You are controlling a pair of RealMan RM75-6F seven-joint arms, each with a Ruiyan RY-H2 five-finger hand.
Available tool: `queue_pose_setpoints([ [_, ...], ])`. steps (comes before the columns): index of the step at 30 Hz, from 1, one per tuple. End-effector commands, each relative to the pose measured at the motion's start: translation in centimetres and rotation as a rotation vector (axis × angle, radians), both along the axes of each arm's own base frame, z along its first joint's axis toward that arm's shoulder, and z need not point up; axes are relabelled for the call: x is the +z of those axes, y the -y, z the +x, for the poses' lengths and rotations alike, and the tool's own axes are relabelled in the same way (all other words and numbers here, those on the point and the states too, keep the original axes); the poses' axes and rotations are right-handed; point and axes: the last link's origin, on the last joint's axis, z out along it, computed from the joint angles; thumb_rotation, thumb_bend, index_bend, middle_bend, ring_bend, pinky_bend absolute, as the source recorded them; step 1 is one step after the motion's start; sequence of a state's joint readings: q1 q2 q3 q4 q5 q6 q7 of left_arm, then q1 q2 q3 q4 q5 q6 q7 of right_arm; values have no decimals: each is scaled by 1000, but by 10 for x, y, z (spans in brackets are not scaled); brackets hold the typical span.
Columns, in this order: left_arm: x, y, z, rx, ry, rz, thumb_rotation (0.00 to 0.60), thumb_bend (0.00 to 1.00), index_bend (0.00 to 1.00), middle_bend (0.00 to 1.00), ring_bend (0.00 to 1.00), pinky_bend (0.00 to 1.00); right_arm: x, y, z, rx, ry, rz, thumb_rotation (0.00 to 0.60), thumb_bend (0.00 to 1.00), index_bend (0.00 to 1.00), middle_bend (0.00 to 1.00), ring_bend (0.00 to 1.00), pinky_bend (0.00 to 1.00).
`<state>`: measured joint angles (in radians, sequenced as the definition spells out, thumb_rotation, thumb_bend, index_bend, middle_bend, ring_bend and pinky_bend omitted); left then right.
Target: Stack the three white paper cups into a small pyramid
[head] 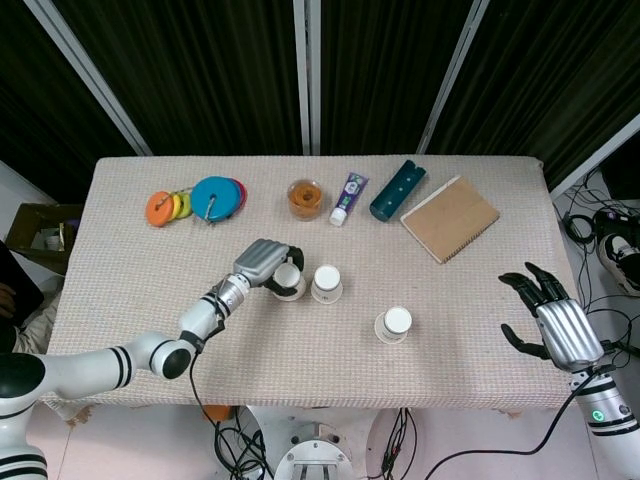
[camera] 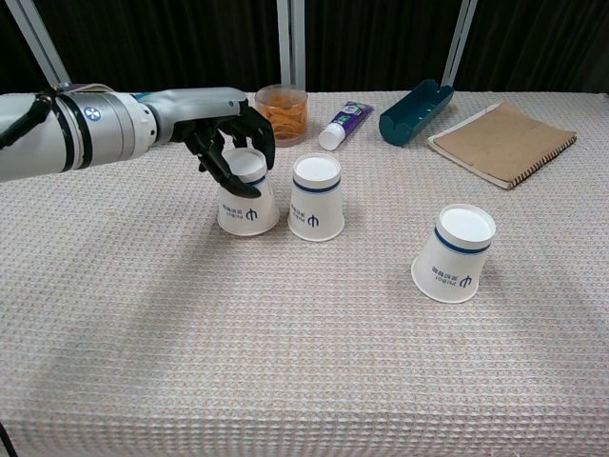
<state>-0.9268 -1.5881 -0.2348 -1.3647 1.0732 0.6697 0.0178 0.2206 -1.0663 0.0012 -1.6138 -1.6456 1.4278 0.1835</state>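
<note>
Three white paper cups stand upside down on the table. My left hand [head: 262, 262] [camera: 228, 138] grips the left cup [camera: 247, 198] [head: 289, 281] around its upper part, and that cup stands close beside the middle cup [camera: 316, 198] [head: 326, 284]. The third cup [camera: 455, 252] [head: 394, 324] stands alone to the right, nearer the front. My right hand [head: 550, 322] hovers open off the table's right front corner, holding nothing; the chest view does not show it.
Along the back lie a jar of orange contents [camera: 281, 114], a purple tube [camera: 342, 125], a dark teal case [camera: 416, 111] and a brown notebook [camera: 502, 143]. Coloured discs [head: 197, 201] sit at the back left in the head view.
</note>
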Motion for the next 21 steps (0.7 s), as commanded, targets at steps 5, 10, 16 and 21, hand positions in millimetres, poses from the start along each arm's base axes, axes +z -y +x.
queue_pose_setpoints([
  [5, -4, -1, 5, 0, 0, 0, 600, 243, 448, 427, 474, 686, 1, -1, -3, -9, 2, -4, 600, 273, 183, 209, 24, 156],
  [10, -6, -2, 7, -1, -10, -4, 600, 244, 432, 414, 461, 661, 0, -1, -4, -11, 4, -3, 600, 273, 184, 209, 24, 155],
  [16, -8, -1, 6, 1, -27, -15, 600, 244, 380, 375, 440, 649, 0, -1, -6, -14, 5, -3, 600, 273, 184, 209, 24, 156],
  [21, -8, -1, 4, 5, -34, -16, 600, 230, 323, 325, 405, 632, 0, -1, -6, -12, 5, -2, 600, 273, 184, 209, 24, 157],
])
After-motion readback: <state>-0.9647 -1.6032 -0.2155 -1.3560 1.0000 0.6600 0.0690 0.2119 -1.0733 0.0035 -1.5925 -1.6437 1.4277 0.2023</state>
